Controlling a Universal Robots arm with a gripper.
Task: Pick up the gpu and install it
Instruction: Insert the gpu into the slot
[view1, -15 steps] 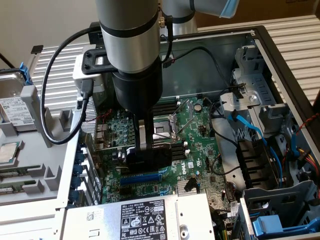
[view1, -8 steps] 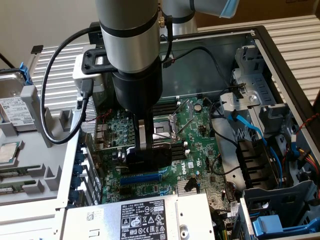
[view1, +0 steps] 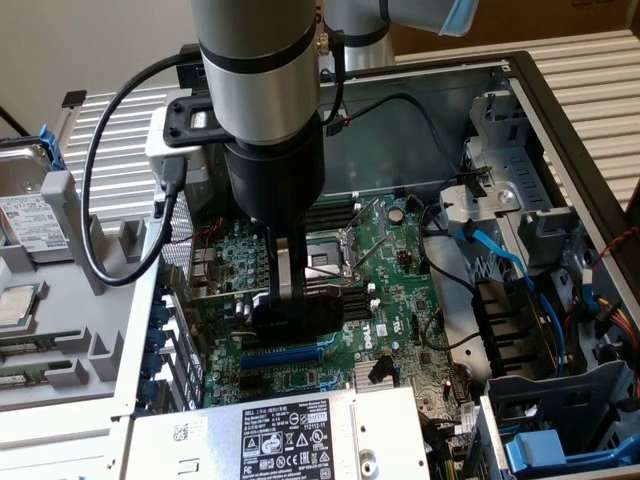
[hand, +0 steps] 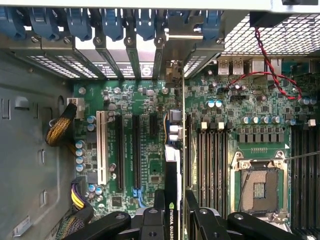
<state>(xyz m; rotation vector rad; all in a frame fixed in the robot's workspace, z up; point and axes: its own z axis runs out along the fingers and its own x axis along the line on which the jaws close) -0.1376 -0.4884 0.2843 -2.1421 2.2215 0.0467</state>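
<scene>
The tool (hand: 174, 202) is closed on the gpu (hand: 172, 167), its two fingers (hand: 160, 210) pressing the card's opposite faces, so the card hangs edge-down between them, with the printed cooler block in the grip. The card sits directly under the tool, inside the open computer case (view1: 560, 110), and stands upright over the motherboard (view1: 400, 270). Just below the card's lower edge lies the long blue expansion slot (view1: 290, 356). Whether the contact edge has entered that slot or only hovers above it I cannot tell. To one side of the tool, towards the exterior view's far side, is the empty CPU socket (hand: 260, 190), with the black memory slots (hand: 210, 160) between it and the card. Beyond the fingertips, at the case's rear wall, runs a row of blue slot clips (hand: 112, 22). The power supply (view1: 290, 430) lies nearer the exterior camera than the tool. By my judgement the card is light and stiff but fragile: a thin board with small parts and a bare contact edge that dislikes twisting or scraping. The safest hold is the one shown, on the cooler block and the opposite face near the upper edge, well away from the contacts. The squeeze should be firm enough to stop the card from tilting, because a slanted card would bind in the slot.
</scene>
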